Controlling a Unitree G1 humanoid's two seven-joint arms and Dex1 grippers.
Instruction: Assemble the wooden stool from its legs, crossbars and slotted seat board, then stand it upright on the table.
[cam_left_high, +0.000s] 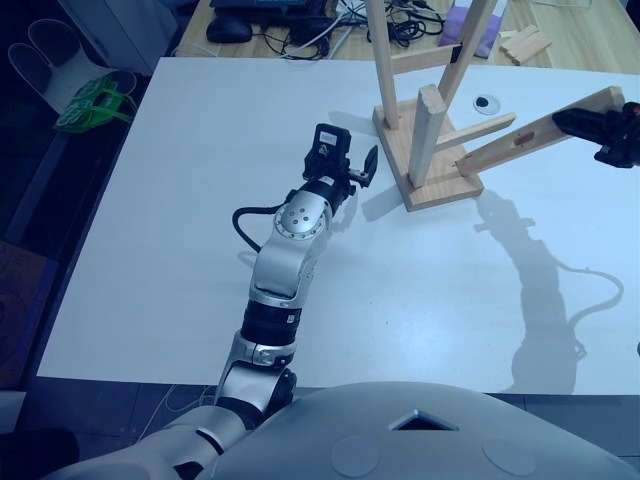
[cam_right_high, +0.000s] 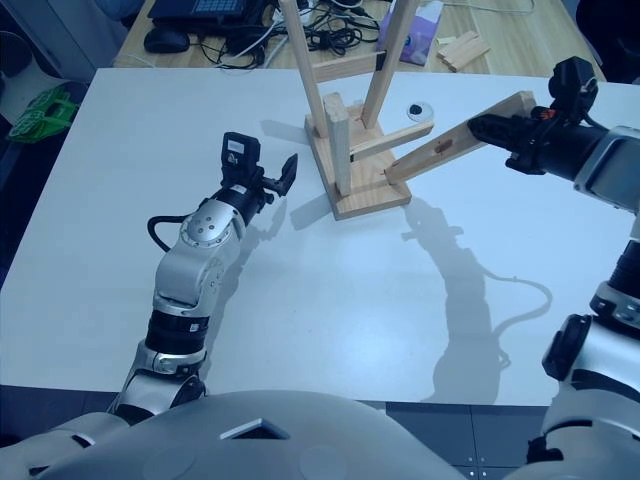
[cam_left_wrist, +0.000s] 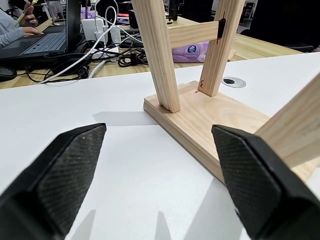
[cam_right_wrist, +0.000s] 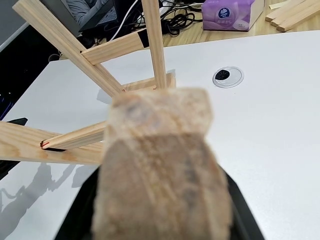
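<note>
- I see the pale wooden stool (cam_right_high: 340, 140) upside down toward the far side of the white table (cam_right_high: 330, 300). Its flat seat board (cam_right_high: 365, 200) lies on the tabletop with the legs pointing up.
- My left gripper (cam_left_high: 362, 172) sits just left of the board, not touching it, with its fingers spread wide and holding nothing.
- My right gripper (cam_right_high: 505, 135) is clamped on the outer end of the slanted wooden leg (cam_right_high: 445, 145), whose lower end meets the board.
</note>
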